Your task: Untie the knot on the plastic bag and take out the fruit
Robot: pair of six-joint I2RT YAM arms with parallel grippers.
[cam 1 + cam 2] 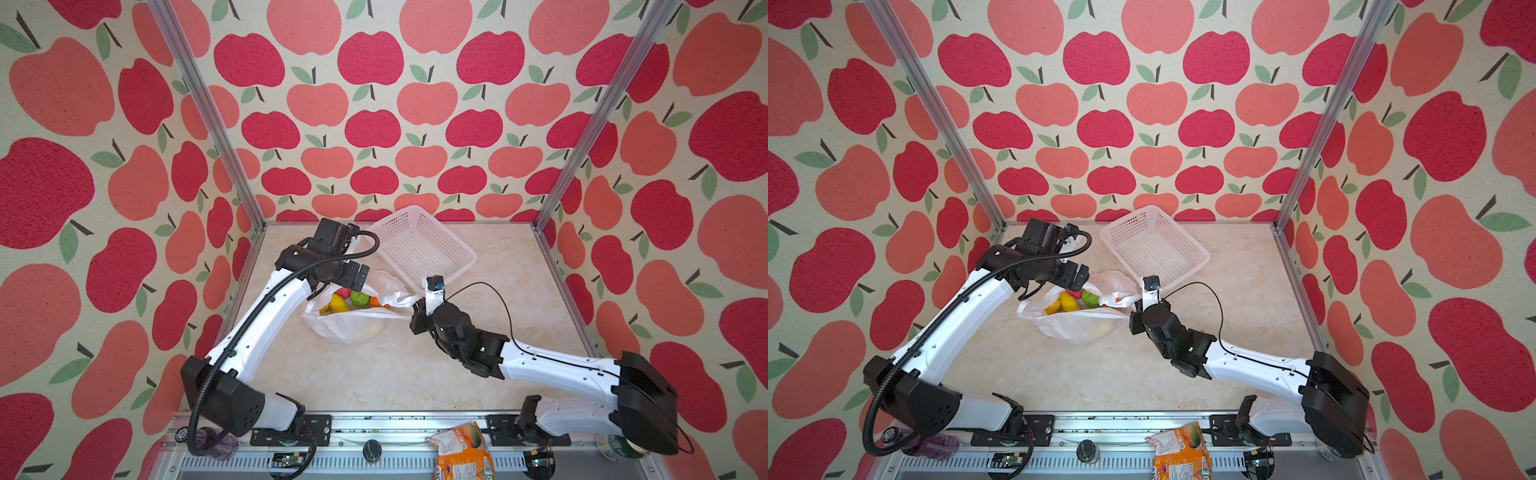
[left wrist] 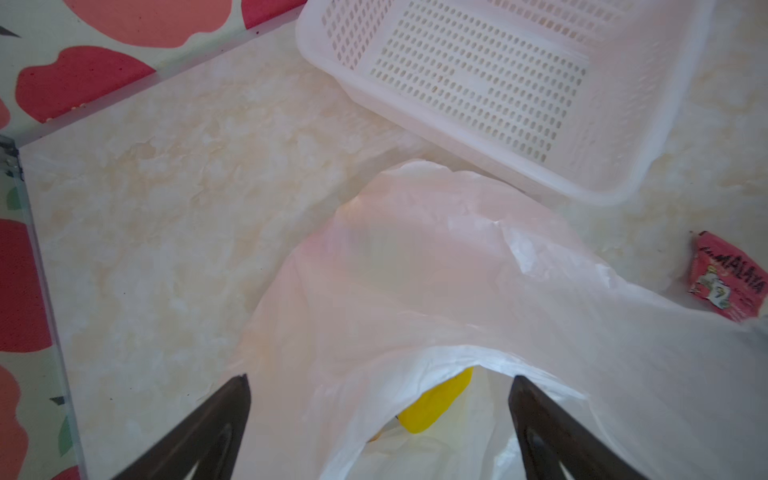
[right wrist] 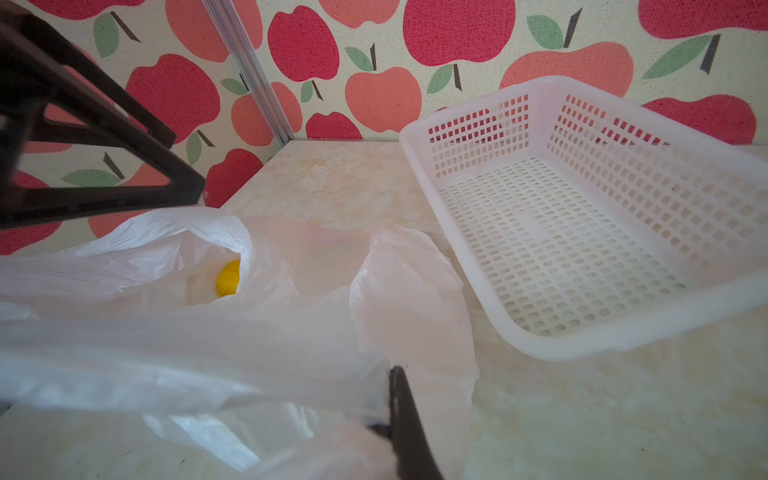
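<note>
Reaching in from the near right corner, the right arm is held low; the right gripper [image 1: 417, 308] is closed on a pinch of the rim of the plastic bag [image 1: 357, 326]. Bare counter [image 1: 374, 374] is left open in front of the bag. The bag mouth is spread and fruit [image 1: 349, 301] is exposed inside. The left gripper [image 2: 380, 379] is poised over it, jaws fully apart, nothing held. The basket [image 1: 467, 266] is set just beyond, close to the back wall.
</note>
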